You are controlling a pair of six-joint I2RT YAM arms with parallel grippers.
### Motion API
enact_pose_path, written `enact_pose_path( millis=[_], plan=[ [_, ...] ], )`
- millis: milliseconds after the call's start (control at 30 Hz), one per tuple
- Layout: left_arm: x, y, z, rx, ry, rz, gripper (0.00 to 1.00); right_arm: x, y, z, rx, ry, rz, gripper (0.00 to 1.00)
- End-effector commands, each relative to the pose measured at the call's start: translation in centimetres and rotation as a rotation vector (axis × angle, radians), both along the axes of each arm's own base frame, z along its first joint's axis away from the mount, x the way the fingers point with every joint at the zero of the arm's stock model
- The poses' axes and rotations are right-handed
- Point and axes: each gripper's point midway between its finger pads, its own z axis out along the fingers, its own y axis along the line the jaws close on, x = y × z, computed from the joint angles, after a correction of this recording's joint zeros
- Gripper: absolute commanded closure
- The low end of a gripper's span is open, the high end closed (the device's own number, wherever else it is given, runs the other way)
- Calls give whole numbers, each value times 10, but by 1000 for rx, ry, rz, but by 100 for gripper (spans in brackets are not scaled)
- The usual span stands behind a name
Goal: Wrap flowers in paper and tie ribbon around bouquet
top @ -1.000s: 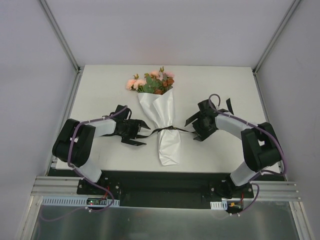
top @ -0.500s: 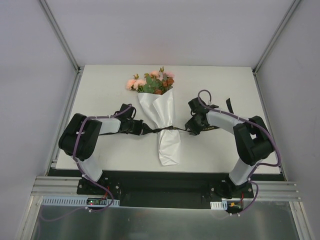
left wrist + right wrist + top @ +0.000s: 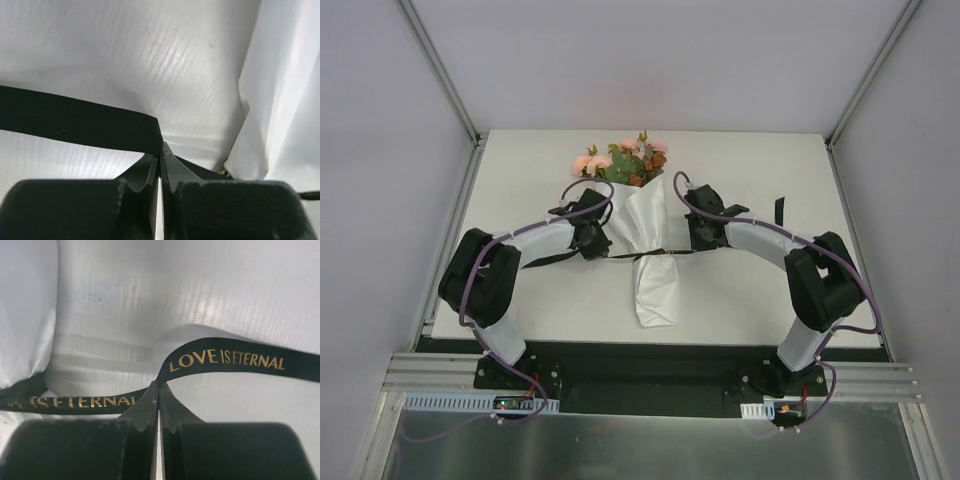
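Top external view has the bouquet (image 3: 642, 225) lying on the tabletop (image 3: 770, 170), with the flowers (image 3: 620, 162) at the far end and the black ribbon (image 3: 660, 255) crossing the paper (image 3: 656, 290) at its narrow waist. The left tool (image 3: 160, 150) is pinched tight on the ribbon tail left of the cone. The right tool (image 3: 158, 390) grips the right tail the same way, probably so both ends can be drawn apart to cinch the knot. Gold lettering reads "LOVE IS ETERNAL".

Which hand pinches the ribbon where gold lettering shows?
The right hand: its ribbon reads LOVE IS ETERNAL; the left hand pinches a plain black stretch.
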Motion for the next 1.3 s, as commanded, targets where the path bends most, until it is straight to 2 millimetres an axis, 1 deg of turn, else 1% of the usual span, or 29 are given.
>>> enact_pose_path(
  millis=[0, 67, 100, 133, 233, 300, 333, 367, 400, 433, 467, 533, 567, 600, 633, 667, 700, 767, 800, 867, 900, 933, 1033, 1100, 1133, 1167, 1200, 1233, 1267],
  plan=[
    [-15, 53, 19, 390, -68, -216, 100, 10, -4, 32, -77, -117, 214, 100],
    [-14, 53, 23, 425, -98, -244, 100, 9, 4, 35, -52, -137, 255, 100],
    [-16, 47, 26, 431, -120, -280, 100, 8, 4, 36, -55, -147, 256, 100],
    [-14, 45, 29, 465, -144, -334, 100, 10, 5, 41, -54, -171, 264, 100],
    [-10, 37, 34, 542, -180, -428, 100, 12, 0, 43, -89, -216, 275, 99],
    [-14, 40, 30, 577, -144, -460, 100, 21, -12, 50, -186, -259, 234, 99],
    [-15, 42, 29, 593, -134, -479, 100, 21, -20, 45, -244, -234, 199, 100],
    [-18, 47, 25, 616, -117, -490, 100, 24, -33, 48, -296, -235, 118, 100],
    [-20, 49, 23, 625, -108, -501, 100, 17, -42, 44, -344, -188, 101, 100],
    [-21, 51, 21, 636, -104, -524, 100, 21, -44, 49, -355, -188, 66, 99],
    [-25, 58, 16, 664, -93, -539, 100, 19, -52, 47, -391, -179, 27, 100],
    [-26, 70, 12, 716, -92, -536, 100, 6, -67, 38, -419, -144, -50, 100],
    [-29, 74, 10, 694, -80, -526, 100, 0, -74, 36, -409, -135, -101, 100],
    [-29, 73, 8, 668, -72, -512, 100, -8, -76, 30, -365, -103, -154, 100],
    [-31, 74, 5, 651, -56, -500, 100, -12, -86, 24, -337, -73, -206, 100],
    [-32, 82, 0, 636, -22, -469, 100, -25, -87, 11, -288, -13, -212, 100],
    [-38, 79, -6, 582, 5, -451, 100, -24, -87, 14, -249, -27, -225, 100],
    [-45, 85, -13, 554, 37, -421, 100, -27, -91, 13, -247, -26, -220, 100],
    [-45, 86, -13, 546, 35, -411, 100, -24, -86, 14, -226, -32, -202, 100],
    [-42, 81, -7, 513, 1, -415, 100, -25, -64, 14, -190, -34, -137, 100],
    [-41, 81, -4, 511, -8, -406, 100, -31, -62, 10, -214, -15, -128, 100],
    [-39, 81, -1, 510, -22, -398, 100, -34, -52, 8, -196, -9, -121, 100],
    [-34, 69, 14, 447, -64, -415, 100, -38, -31, 2, -100, 13, -97, 100],
    [-31, 61, 24, 405, -96, -415, 100, -37, -22, 8, -65, 14, -70, 100],
    [-30, 59, 29, 382, -107, -416, 100, -39, -10, 16, -4, 20, -30, 100],
    [-29, 48, 40, 322, -134, -429, 100, -40, -4, 21, 24, 15, 2, 100],
    [-28, 44, 46, 287, -148, -430, 100, -39, 4, 26, 56, 8, 20, 100],
    [-27, 41, 52, 250, -159, -433, 100, -40, 17, 35, 97, 8, 52, 100],
    [-26, 31, 66, 161, -184, -448, 100, -40, 23, 40, 113, 4, 63, 100]
  ],
)
